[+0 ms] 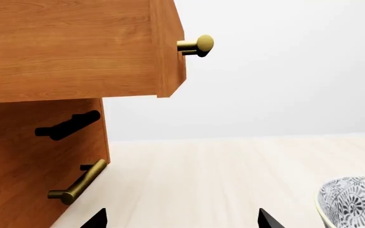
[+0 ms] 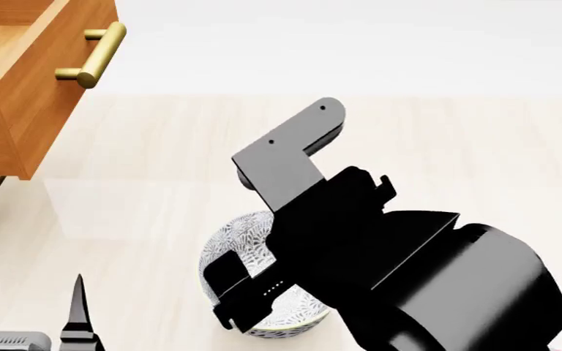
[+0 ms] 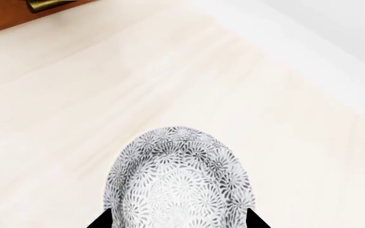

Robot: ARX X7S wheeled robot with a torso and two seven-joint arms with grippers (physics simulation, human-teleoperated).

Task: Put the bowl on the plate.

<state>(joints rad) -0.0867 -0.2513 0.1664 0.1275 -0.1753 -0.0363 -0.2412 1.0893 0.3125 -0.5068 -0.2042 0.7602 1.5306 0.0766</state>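
Bowl (image 3: 177, 178) sits on the table (image 3: 284, 142), near centre, directly under the right end effector (image 3: 177, 221), fingers wide, straddling it. Left end effector (image 2: 27, 307) open, further left. Plate not visible.

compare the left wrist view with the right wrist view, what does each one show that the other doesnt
Only the left wrist view shows the open wooden drawer with its round brass knob end, the orange-brown cabinet front below it, and the left gripper, its black fingertips spread over bare floor.

Only the right wrist view shows the right gripper, its fingertips on either side of the bowl; whether they touch it cannot be told.

Both show the small white bowl with grey floral pattern, the pale wood floor and a brass bar handle.
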